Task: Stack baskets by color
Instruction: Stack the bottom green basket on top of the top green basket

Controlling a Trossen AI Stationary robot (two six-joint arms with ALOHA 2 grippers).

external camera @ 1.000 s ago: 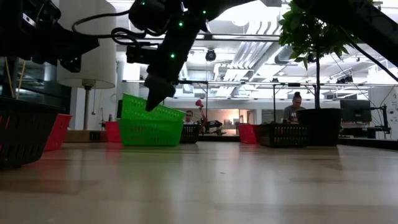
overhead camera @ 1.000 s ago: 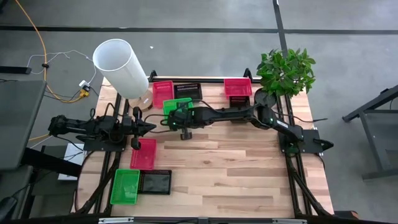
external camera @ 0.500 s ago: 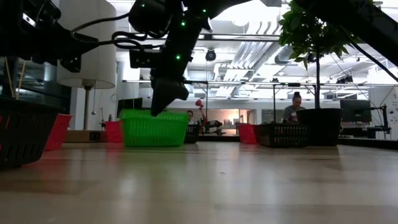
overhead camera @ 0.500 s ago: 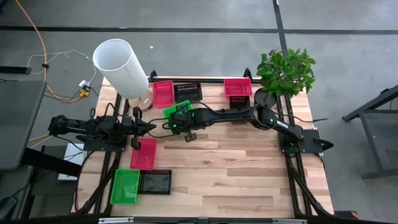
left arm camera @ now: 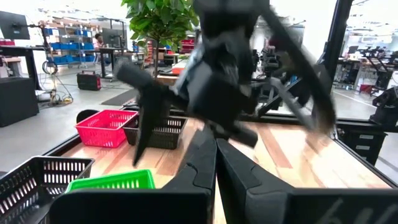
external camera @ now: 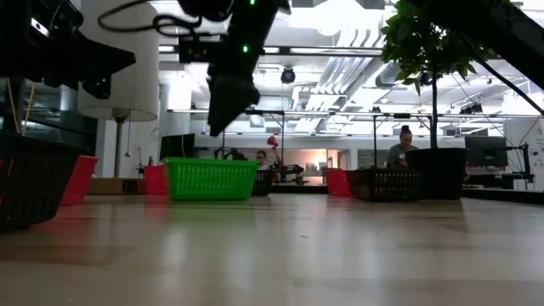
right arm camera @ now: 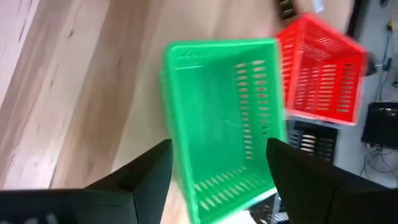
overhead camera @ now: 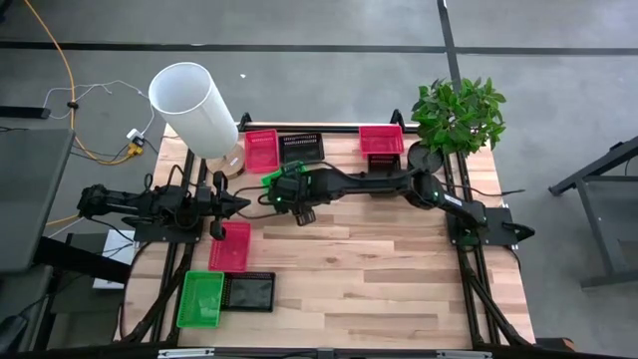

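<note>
Right gripper (external camera: 228, 106) lifts clear, fingers now spread, leaving a green basket (external camera: 211, 178) level on the table; left gripper (overhead camera: 236, 203) waits, fingers pressed together.

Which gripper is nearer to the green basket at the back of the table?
The right gripper. It hangs open directly above the green basket, clear of it. The left gripper is shut and waits off to the side, above the near pink-red basket.
</note>
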